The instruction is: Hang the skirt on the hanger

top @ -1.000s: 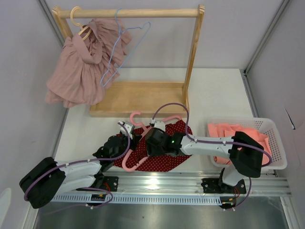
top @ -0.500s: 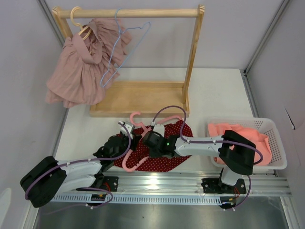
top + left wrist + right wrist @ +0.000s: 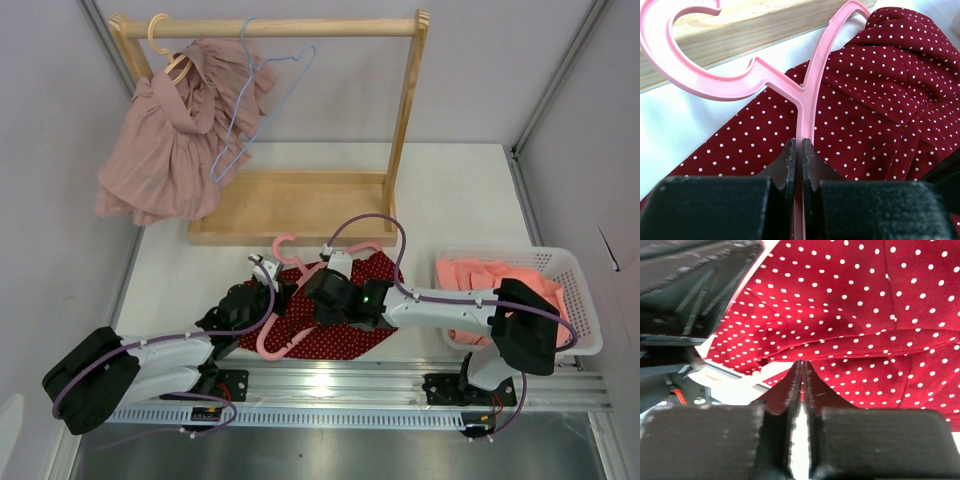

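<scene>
Your L gripper (image 3: 796,146) is clamped on one arm of the pink hanger (image 3: 810,85). The hanger is held a little above the table (image 3: 450,190), hook pointing toward the wooden rack (image 3: 290,205). Your R gripper (image 3: 801,366) is closed and empty over the red polka-dot skirt (image 3: 880,305). The skirt lies crumpled on the table between both arms, partly under the hanger, near the front edge.

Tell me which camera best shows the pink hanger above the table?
The left wrist view: the pink hanger fills it, hook and neck sharp, one arm pinched by the left gripper. The top view shows it small and partly covered. The right wrist view shows mostly the skirt.
</scene>
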### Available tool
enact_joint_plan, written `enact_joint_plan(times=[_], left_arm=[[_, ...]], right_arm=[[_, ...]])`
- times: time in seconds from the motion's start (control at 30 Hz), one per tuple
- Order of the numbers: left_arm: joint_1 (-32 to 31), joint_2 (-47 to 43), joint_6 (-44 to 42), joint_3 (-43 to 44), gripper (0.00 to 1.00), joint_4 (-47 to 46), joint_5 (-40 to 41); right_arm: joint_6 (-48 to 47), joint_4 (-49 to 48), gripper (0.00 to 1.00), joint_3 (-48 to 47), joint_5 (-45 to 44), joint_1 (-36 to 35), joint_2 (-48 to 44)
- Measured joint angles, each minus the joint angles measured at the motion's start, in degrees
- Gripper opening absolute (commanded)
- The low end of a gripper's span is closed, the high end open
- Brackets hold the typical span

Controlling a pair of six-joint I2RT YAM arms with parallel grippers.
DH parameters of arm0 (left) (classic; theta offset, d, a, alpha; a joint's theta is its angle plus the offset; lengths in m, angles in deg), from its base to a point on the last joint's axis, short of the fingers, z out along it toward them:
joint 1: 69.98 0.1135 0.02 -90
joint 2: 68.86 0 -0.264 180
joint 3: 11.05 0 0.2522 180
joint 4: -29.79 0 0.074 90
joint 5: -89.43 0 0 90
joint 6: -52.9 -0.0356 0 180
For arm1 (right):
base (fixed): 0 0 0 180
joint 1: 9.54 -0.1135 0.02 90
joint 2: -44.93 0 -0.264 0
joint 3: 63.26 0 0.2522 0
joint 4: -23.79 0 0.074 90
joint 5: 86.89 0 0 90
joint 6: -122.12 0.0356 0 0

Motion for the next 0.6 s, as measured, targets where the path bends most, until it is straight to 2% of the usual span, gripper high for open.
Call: enact_joint_plan(times=[0.07,0.1,0.17,0.37,0.6], left_arm=[[0.0,0.0,0.0,0.0,0.00,0.0,0.0],[0.0,0.0,0.0,0.0,0.00,0.0,0.0],[0.0,0.0,0.0,0.0,0.00,0.0,0.0],[0.0,0.0,0.0,0.0,0.00,0.0,0.0],[0.0,0.0,0.0,0.0,0.00,0.0,0.0]], right_arm=[[0.0,-0.1,0.34,0.0,0.1,0.0,-0.7],[0.0,-0.2,0.46,0.0,0.1,-0.1,-0.7],[0.1,0.1,0.57,0.0,0.1,-0.3,-0.4],[2.6,-1.2,0.67,1.8,0.0,-1.4,-0.2],[8.8,-6.9,0.64,11.3,-0.1,-1.2,-2.0]])
